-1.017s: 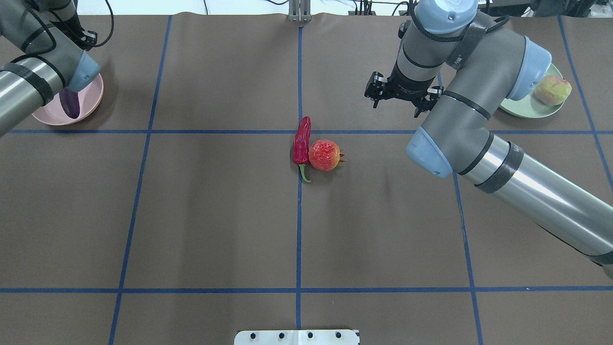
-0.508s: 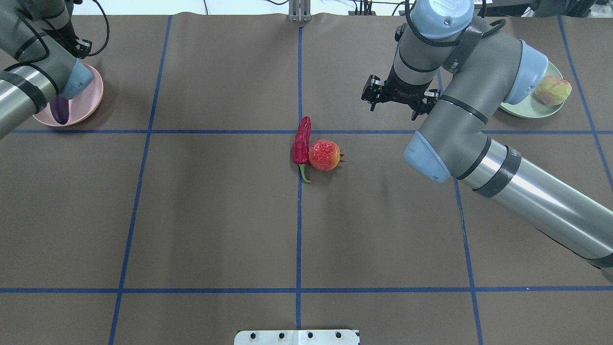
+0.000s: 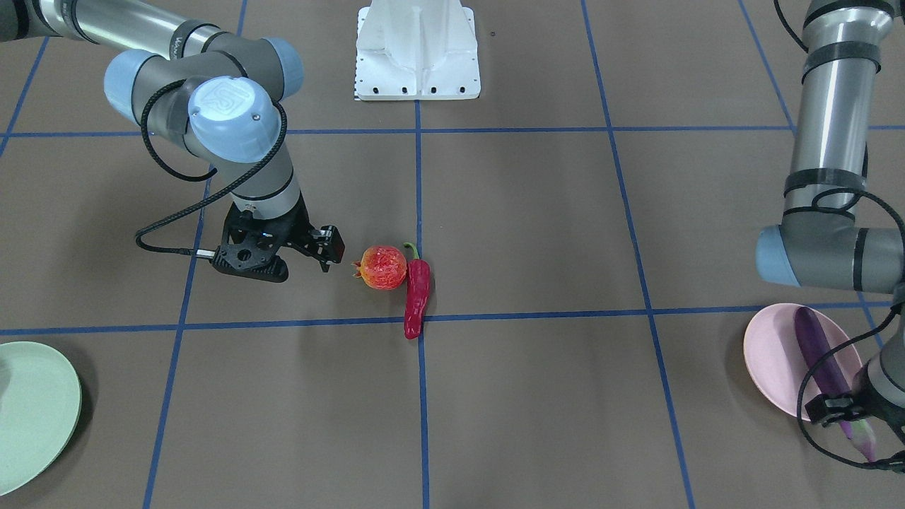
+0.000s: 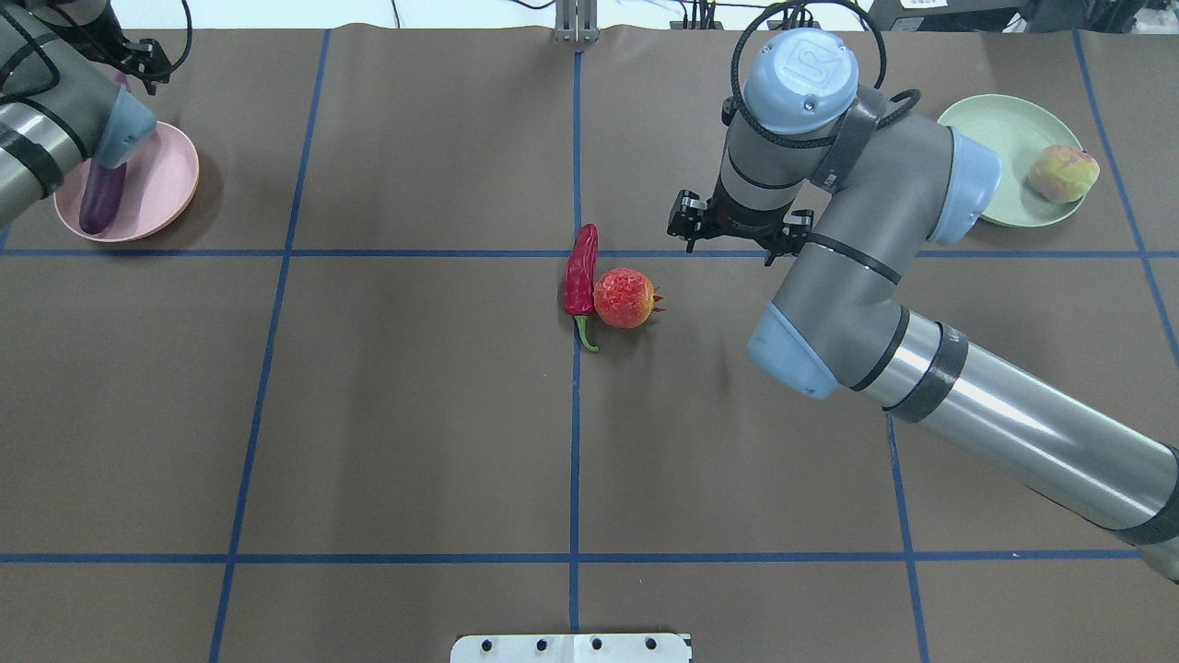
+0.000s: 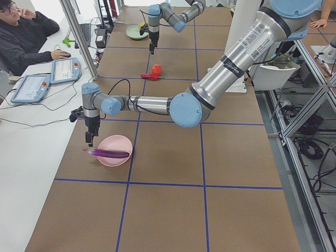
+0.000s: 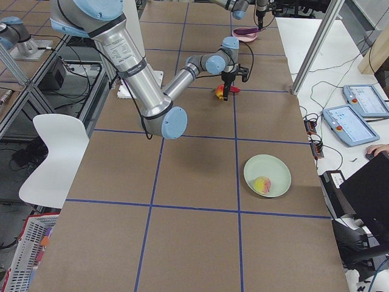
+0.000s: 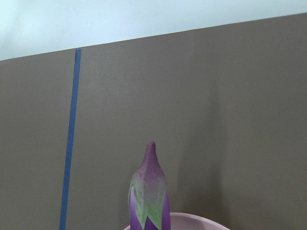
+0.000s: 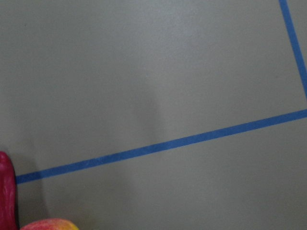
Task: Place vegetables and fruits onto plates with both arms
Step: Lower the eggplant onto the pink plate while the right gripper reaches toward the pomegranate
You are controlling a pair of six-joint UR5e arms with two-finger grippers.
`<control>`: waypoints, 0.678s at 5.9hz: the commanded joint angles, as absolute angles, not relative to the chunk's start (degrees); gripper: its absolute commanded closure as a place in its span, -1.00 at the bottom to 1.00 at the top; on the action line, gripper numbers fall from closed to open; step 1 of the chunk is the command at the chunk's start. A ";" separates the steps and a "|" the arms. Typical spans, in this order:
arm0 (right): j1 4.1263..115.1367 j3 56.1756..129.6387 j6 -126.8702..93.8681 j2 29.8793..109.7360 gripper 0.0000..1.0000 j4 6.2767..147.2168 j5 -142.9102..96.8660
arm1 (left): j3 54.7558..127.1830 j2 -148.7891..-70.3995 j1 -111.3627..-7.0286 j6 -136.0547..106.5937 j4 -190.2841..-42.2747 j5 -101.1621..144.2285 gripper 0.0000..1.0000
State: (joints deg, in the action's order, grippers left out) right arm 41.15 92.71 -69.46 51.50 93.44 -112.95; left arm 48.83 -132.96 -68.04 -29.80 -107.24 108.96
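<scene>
The purple eggplant (image 4: 97,198) lies across the pink plate (image 4: 161,180) at the far left, its cap over the rim (image 7: 148,201). My left gripper (image 3: 859,435) hangs open just above that cap and holds nothing. The peach (image 4: 1063,173) sits on the mint green plate (image 4: 999,129) at the far right. The red chili (image 4: 580,272) and the pomegranate (image 4: 624,297) lie touching at the table's middle. My right gripper (image 4: 729,247) is open and empty, up and to the right of the pomegranate, apart from it.
Blue tape lines (image 4: 575,414) divide the brown table into squares. The white base block (image 3: 417,53) stands at the robot's edge. An operator with tablets (image 5: 50,73) sits beyond the far edge.
My right arm has swung left from the green plate toward the pomegranate. My left arm has drawn back toward the far left corner, and the eggplant's visible end has shifted left on the pink plate.
</scene>
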 commanded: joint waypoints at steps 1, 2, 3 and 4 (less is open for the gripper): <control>39.03 92.03 -71.00 51.06 -1.00 84.53 -112.85 | 50.27 -132.98 -68.82 -29.88 -106.70 112.92 -1.00; 37.81 91.33 -72.41 51.15 -1.00 80.81 -112.50 | 50.53 -133.07 -68.82 -30.49 -106.79 114.77 -1.00; 37.10 89.93 -72.60 50.72 -1.00 80.08 -112.33 | 50.97 -133.50 -68.73 -32.33 -107.31 116.96 -1.00; 36.83 88.96 -72.60 50.19 -1.00 79.02 -111.54 | 51.67 -133.59 -68.73 -33.91 -107.58 117.16 -1.00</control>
